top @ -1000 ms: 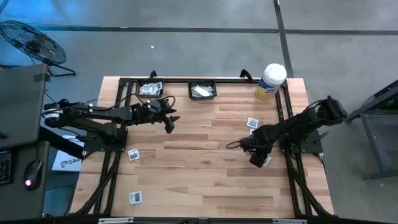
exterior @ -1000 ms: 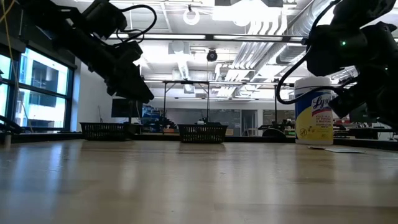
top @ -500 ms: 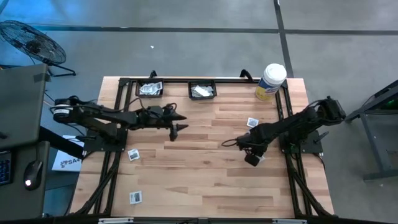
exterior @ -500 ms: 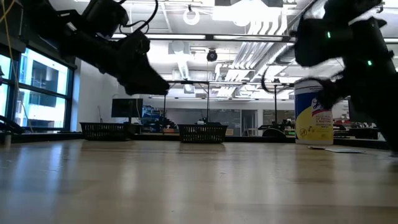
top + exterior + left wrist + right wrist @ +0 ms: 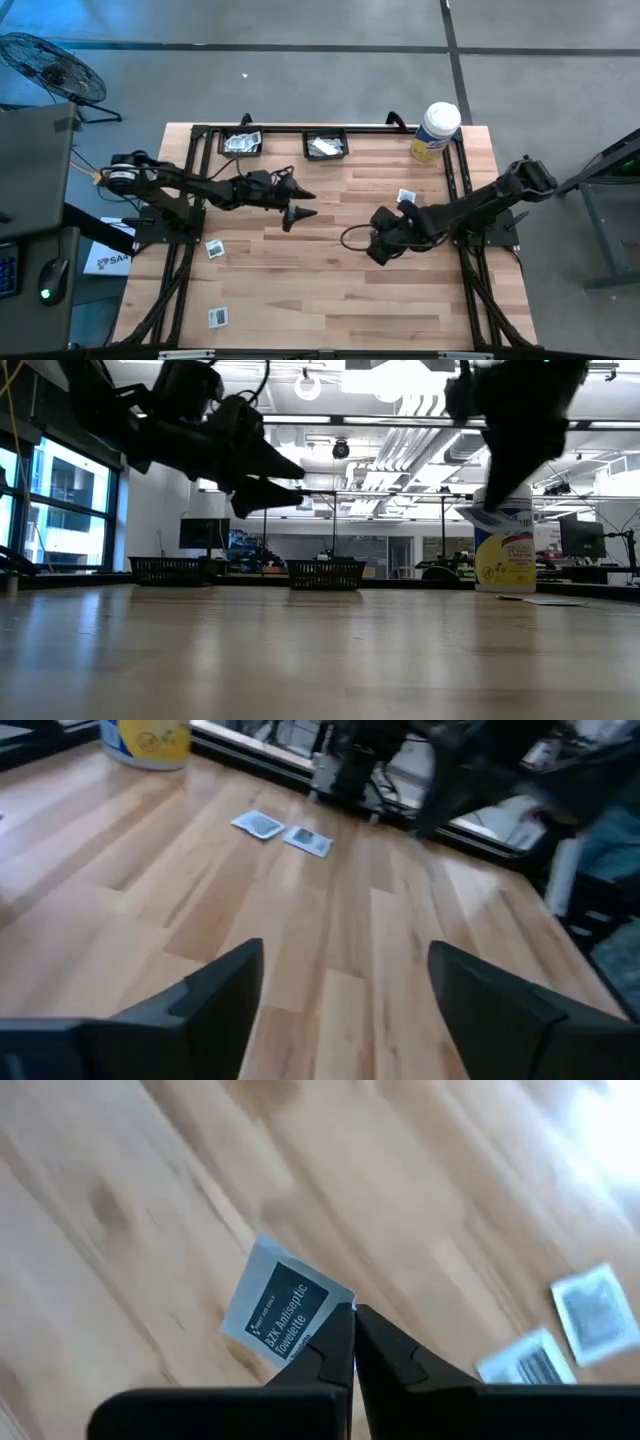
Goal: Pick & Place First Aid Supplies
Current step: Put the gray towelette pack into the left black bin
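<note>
My right gripper (image 5: 352, 1320) is shut on a white square towelette packet with a dark printed centre (image 5: 285, 1312), above the table's middle right (image 5: 380, 247). In the low view the packet (image 5: 488, 517) hangs under that gripper. My left gripper (image 5: 340, 980) stands open and nearly level over the table's middle (image 5: 298, 204), with nothing between its fingers. More packets lie flat on the wood: two by the right arm (image 5: 405, 196) and two at the near left (image 5: 213, 248) (image 5: 219, 317). Others lie in the two black baskets (image 5: 241, 143) (image 5: 325, 146). My right gripper pinches the packet's corner (image 5: 335, 1308) between its two fingertips. The fingers come slanting down from above. The packet hangs tilted below them, lifted clear of the table.
A large white tub with a yellow label (image 5: 435, 130) stands at the far right corner. Black frame rails run along the table's left, right and far sides. Bare wood lies between the two grippers and toward the near edge. Two packets (image 5: 258, 824) (image 5: 308, 841) lie ahead of my left gripper.
My right gripper has risen and gone from near the right rail toward the table's middle, taking the packet up off the wood. My left gripper has moved toward the table's right and has tipped up from pointing down to nearly level.
</note>
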Controlling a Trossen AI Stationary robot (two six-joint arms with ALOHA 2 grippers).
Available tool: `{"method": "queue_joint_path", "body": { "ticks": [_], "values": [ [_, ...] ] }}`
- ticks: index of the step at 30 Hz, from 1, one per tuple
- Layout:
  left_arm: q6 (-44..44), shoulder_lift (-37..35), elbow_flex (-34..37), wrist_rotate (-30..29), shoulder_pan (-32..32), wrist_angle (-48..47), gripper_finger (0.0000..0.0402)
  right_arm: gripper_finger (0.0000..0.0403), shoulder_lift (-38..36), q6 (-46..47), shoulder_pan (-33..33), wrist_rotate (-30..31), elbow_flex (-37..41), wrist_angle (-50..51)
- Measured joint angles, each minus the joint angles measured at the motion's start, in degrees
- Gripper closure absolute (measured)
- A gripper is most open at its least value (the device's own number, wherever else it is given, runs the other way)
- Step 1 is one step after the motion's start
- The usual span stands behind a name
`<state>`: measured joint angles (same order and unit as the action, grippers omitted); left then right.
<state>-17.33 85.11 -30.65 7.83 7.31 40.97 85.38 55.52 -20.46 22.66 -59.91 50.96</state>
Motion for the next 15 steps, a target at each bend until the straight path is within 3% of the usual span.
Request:
{"method": "queue_joint_path", "body": {
  "ticks": [4,10,15],
  "values": [
    [0.59,3.31,-1.2,-0.6,-2.03,3.72,0.0101,0.0402,-0.02,2.98,-1.69,6.21,-0.53,-2.27],
    [0.99,7.37,-1.49,-3.36,-4.85,15.8,0.0106,0.0402,-0.02,6.01,-2.98,12.88,0.1,-4.14],
    [-0.81,9.95,-2.2,-6.52,-5.07,16.48,0.011,0.0402,-0.02,2.39,-2.96,16.92,0.1,-7.44]
  ]
}}
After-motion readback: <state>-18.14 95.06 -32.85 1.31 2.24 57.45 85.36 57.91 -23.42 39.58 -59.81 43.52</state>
